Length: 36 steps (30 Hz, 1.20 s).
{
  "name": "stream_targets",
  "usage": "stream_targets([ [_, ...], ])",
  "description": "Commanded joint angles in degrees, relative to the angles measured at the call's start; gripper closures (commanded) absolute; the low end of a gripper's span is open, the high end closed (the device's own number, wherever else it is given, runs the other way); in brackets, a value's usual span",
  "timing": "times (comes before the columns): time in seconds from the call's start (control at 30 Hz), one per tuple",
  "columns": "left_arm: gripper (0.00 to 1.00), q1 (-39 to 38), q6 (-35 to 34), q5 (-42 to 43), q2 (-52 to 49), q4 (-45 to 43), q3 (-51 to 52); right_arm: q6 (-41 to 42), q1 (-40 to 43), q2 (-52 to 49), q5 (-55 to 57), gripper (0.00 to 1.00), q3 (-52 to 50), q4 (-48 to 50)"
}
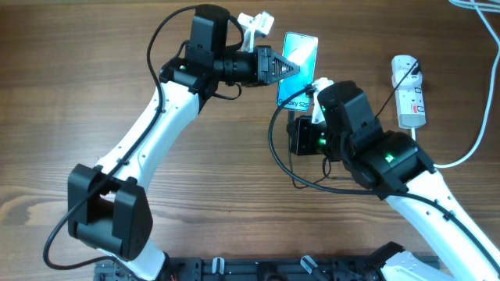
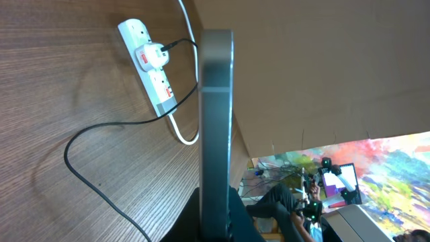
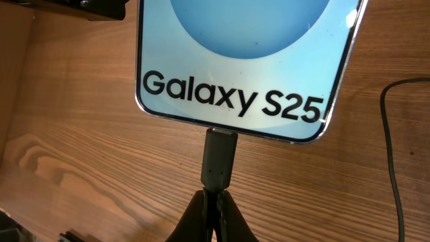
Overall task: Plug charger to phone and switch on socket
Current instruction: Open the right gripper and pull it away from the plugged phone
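Note:
The phone [image 1: 299, 58] has a cyan screen and a white band reading "Galaxy S25" [image 3: 235, 60]. My left gripper [image 1: 283, 67] is shut on its side edge and holds it up; in the left wrist view the phone stands edge-on [image 2: 216, 101] between the jaws [image 2: 215, 218]. My right gripper [image 3: 215, 205] is shut on the charger's dark connector [image 3: 220, 156], whose tip meets the phone's bottom edge. In the overhead view this gripper [image 1: 312, 108] is just below the phone. The white socket [image 1: 408, 92] lies at the right with a white plug in it [image 2: 151, 55].
The thin black charger cable [image 2: 101, 185] loops over the wooden table between the socket and the phone [image 1: 275, 144]. A thick white cord [image 1: 476, 144] runs from the socket along the table's right edge. Beyond the table edge is a cluttered room [image 2: 349, 181].

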State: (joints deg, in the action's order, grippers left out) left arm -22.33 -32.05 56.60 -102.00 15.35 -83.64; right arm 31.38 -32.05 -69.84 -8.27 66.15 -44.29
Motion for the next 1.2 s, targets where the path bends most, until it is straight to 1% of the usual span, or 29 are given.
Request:
stream_targets([
  [0.0,0.96,-0.7,0.3,3.2,1.4,0.8,-0.7,-1.4,1.1,0.6,4.9,0.95,1.7,2.8],
  [0.03,0.96,-0.7,0.3,3.2,1.4,0.8,-0.7,-1.4,1.1,0.6,4.9,0.94,1.7,2.7],
  [0.23,0.96,-0.7,0.3,3.1,1.4,0.8,-0.7,-1.4,1.1,0.6,4.9,0.79,1.7,2.7],
  [0.37,0.96,-0.7,0.3,2.8,1.4,0.8,-0.7,-1.4,1.1,0.6,4.9,0.60,1.7,1.9],
  [0.47,0.96,-0.7,0.3,1.5,1.4,0.7,-0.7,-1.3,1.1,0.6,4.9,0.52,1.7,0.0],
  [0.53,0.96,-0.7,0.4,0.3,1.4,0.8,-0.7,-1.2,1.1,0.7,4.9,0.44,1.7,-0.8],
  [0.6,0.96,-0.7,0.4,-0.7,1.4,0.8,-0.7,-0.9,1.1,0.7,4.6,0.39,1.7,-1.7],
  [0.63,0.96,-0.7,1.6,-1.4,1.4,1.3,-0.7,0.2,1.1,0.8,3.4,0.35,1.7,-2.6],
  [0.73,0.96,-0.7,3.2,-2.6,1.4,3.0,-0.7,0.7,1.1,1.1,-0.9,0.32,1.7,-3.6],
  [0.83,0.96,-0.7,3.5,-3.8,1.4,4.5,-0.7,0.8,1.1,1.2,-4.4,0.30,1.8,-4.6],
  [0.93,0.96,-0.7,6.4,-3.7,1.4,5.3,-0.7,0.8,1.1,1.2,-5.7,0.26,1.8,-5.3],
  [1.0,0.96,-0.7,8.1,-3.5,1.4,6.2,-0.7,1.5,1.9,1.4,-5.1,0.18,2.0,-6.4],
  [1.07,0.96,-0.7,10.6,-2.5,1.4,7.4,-0.7,2.3,3.5,1.7,-5.6,0.07,2.7,-7.8],
  [1.13,0.96,-0.7,12.0,-1.7,1.4,8.5,-0.7,1.7,6.0,2.6,-6.8,0.01,4.2,-9.8],
  [1.17,0.96,-0.7,12.0,-1.1,1.4,8.8,-0.7,1.2,7.3,3.2,-7.0,0.00,5.0,-10.8],
])
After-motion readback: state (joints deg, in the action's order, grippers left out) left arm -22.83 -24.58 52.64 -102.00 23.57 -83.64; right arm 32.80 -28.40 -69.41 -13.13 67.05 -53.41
